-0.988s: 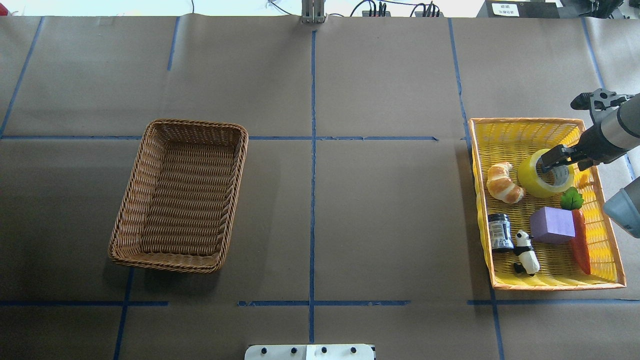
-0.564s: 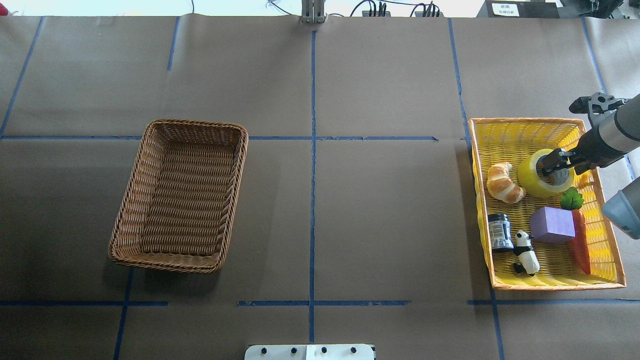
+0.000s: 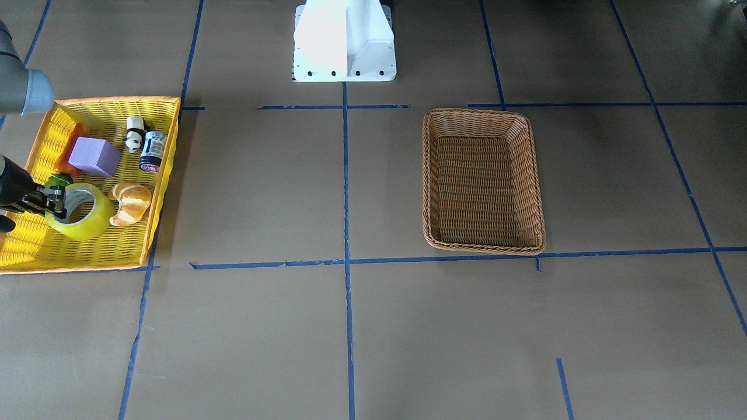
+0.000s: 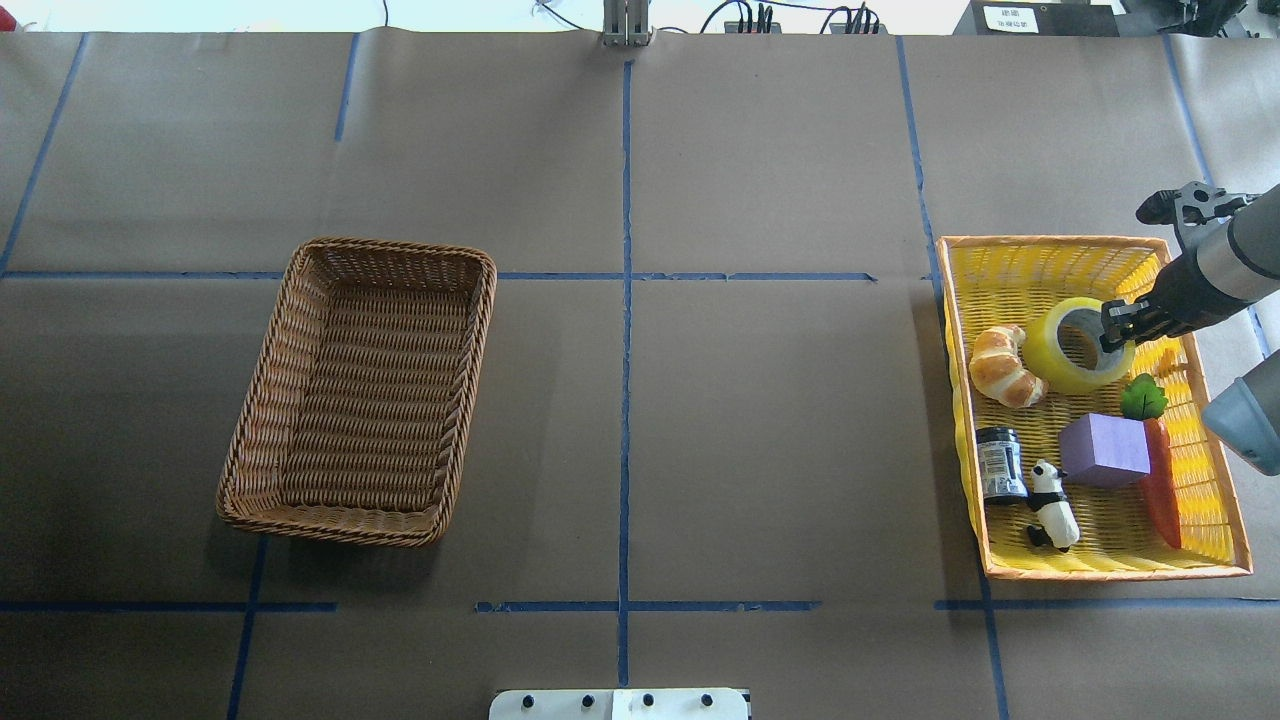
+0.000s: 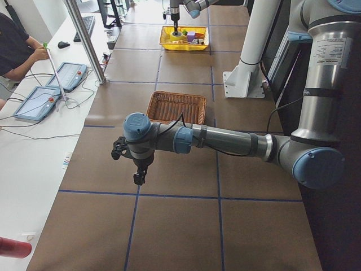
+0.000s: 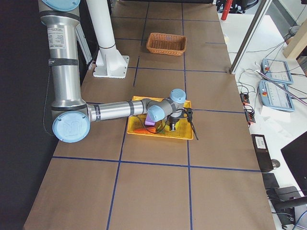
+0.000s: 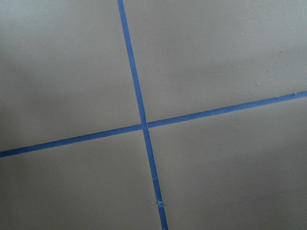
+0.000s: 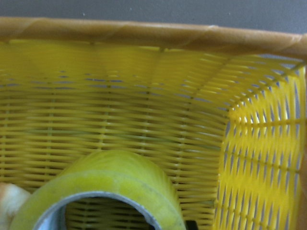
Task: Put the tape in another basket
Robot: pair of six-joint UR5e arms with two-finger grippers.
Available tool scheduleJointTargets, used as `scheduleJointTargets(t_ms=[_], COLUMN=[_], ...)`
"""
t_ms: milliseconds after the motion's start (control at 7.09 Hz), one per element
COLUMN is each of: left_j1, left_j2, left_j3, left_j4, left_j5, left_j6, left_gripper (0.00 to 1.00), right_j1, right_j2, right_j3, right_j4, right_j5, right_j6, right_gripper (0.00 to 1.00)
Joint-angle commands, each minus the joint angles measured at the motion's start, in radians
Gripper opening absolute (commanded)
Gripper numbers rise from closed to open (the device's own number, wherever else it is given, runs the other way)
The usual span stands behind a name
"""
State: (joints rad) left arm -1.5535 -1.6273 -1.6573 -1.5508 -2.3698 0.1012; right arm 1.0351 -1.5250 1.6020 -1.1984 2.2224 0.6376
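Observation:
The yellow tape roll (image 4: 1050,358) stands tilted in the far part of the yellow plastic basket (image 4: 1050,241), next to a croissant (image 4: 1000,366). My right gripper (image 4: 1112,329) is closing on the roll's right wall, one finger inside the grey core. In the front-facing view the tape (image 3: 88,227) and the right gripper (image 3: 55,196) show at the left edge. The right wrist view shows the tape (image 8: 120,172) close below the camera. The brown wicker basket (image 4: 392,246) sits empty on the left half. My left gripper (image 5: 137,177) hangs over bare table beyond the wicker basket; I cannot tell whether it is open or shut.
The yellow basket also holds a purple block (image 4: 1105,450), a carrot toy (image 4: 1162,485), a panda figure (image 4: 1052,505) and a small dark jar (image 4: 1000,463). Blue tape lines mark the brown paper table. The robot's white base (image 3: 344,41) stands at the near middle edge.
My right gripper went down into the tape's core and began closing on its right wall. The roll has shifted slightly left and tipped up.

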Motion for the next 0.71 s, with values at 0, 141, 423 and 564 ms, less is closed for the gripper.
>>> scheduleJointTargets(t_ms=[0,141,423,564], left_j1=[0.0,0.0,0.0,0.0], left_j2=[0.001,0.006,0.012,0.012], left_j3=[-0.015,-0.025,-0.038,-0.038], left_j4=[0.003,0.005,0.006,0.002], left_j5=[0.0,0.0,0.0,-0.002], left_j6=[-0.002,-0.002,-0.002,0.0], left_gripper=[1.0,1.0,1.0,1.0], right_j1=[0.07,0.142,0.195,0.194], right_j2=[-0.004,-0.01,-0.015,0.0], right_j3=[0.012,0.012,0.027,0.059], right_j4=[0.043,0.096,0.199,0.212], right_j5=[0.044,0.124,0.204,0.206], right_j6=[-0.006,-0.007,0.011,0.055], right_gripper=[0.0,0.0,0.0,0.0])
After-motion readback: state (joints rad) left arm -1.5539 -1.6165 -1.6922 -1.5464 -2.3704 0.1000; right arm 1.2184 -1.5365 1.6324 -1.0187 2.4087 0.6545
